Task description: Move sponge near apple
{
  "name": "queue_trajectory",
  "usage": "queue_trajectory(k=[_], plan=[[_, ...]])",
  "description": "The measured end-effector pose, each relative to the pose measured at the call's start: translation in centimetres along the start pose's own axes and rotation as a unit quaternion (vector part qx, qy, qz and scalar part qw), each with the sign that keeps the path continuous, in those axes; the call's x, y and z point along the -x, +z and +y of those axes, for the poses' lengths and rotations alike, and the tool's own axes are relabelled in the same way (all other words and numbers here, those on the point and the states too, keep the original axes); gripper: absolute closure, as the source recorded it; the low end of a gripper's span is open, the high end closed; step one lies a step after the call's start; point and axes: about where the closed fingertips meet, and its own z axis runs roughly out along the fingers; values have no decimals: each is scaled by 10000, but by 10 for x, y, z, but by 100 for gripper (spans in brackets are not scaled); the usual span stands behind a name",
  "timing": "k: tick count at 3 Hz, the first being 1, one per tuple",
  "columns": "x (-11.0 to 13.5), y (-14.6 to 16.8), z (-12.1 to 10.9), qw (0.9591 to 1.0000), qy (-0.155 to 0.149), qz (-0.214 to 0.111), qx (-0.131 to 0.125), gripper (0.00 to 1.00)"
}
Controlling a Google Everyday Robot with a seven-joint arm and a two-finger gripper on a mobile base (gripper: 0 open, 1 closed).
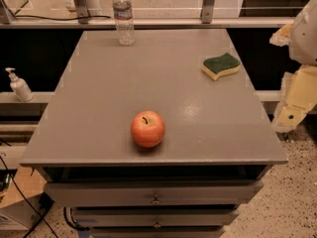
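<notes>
The sponge (221, 66), dark green on top with a pale yellow body, lies flat near the right edge of the grey table top (99, 108), towards the back. The red-orange apple (147, 128) stands upright near the front edge, about in the middle, its stem up. The two are well apart. My gripper (289, 117) hangs at the far right of the view, off the table's right side, below and to the right of the sponge and touching nothing. It holds nothing that I can see.
A plastic water bottle (123, 15) stands at the back edge of the table. A pump dispenser (19, 86) sits on a shelf to the left. Drawers (156, 197) run below the front edge. A railing crosses behind.
</notes>
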Motion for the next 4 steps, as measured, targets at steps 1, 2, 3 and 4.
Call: queue_trajectory(k=[1,2,3,4], plan=[[0,0,0,10000,0,0,-1,0],[3,6,-9,9989,66,-454,-7,0],[20,16,-30,9954,68,-943,-176,0],[37,33,-62,9894,171,-1399,-345,0]])
